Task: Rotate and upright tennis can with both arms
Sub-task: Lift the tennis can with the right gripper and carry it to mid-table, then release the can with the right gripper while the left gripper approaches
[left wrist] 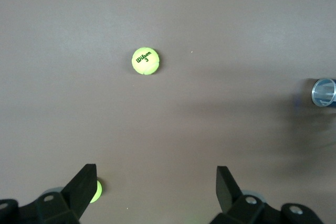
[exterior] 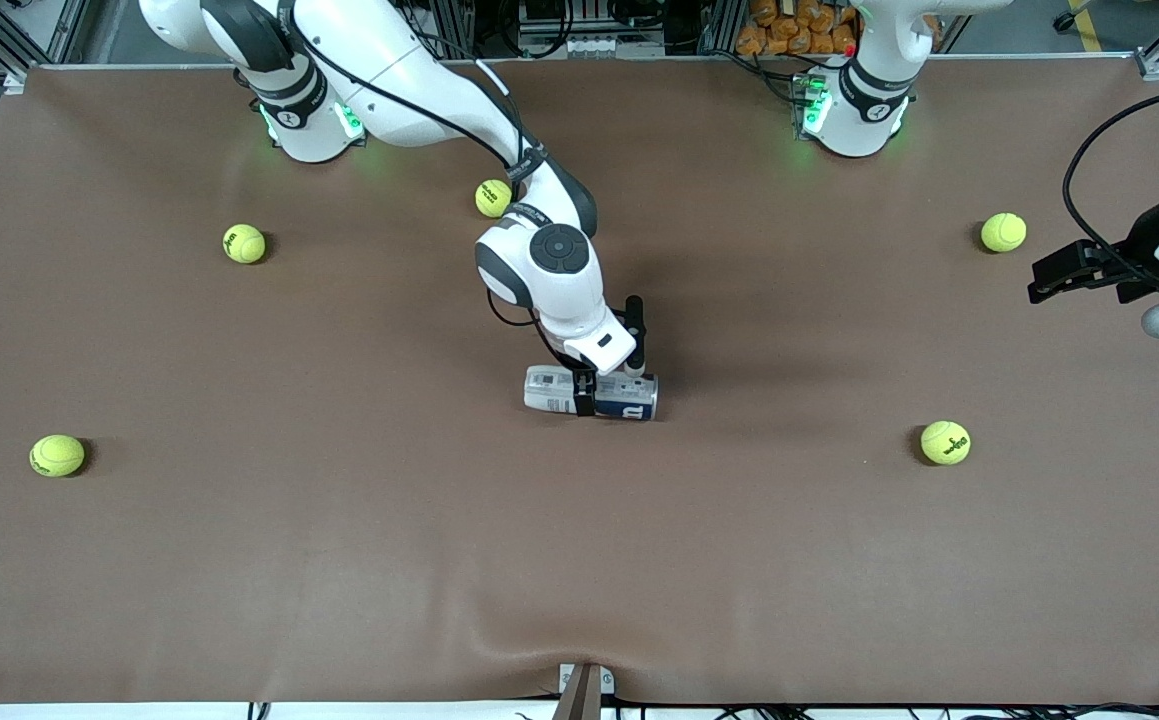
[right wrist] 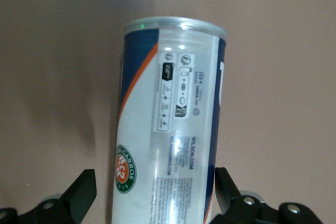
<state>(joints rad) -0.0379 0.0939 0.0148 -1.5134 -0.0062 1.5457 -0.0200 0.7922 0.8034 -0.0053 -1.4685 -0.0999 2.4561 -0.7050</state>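
Observation:
The tennis can [exterior: 589, 393] lies on its side in the middle of the brown table, with a white and navy label and a clear body. My right gripper [exterior: 607, 380] is down over it, open, with one finger on each side of the can. In the right wrist view the can [right wrist: 170, 129] fills the space between the fingers [right wrist: 84, 190], with a narrow gap on each side. My left gripper [exterior: 1044, 280] is open and empty, held over the table at the left arm's end. The left wrist view shows the can's open end [left wrist: 324, 92] far off.
Several yellow-green tennis balls lie scattered: one [exterior: 493, 197] near the right arm's elbow, others [exterior: 244, 243] [exterior: 57, 455] toward the right arm's end, two [exterior: 1002, 232] [exterior: 944, 442] toward the left arm's end. The left wrist view shows two balls [left wrist: 145, 61].

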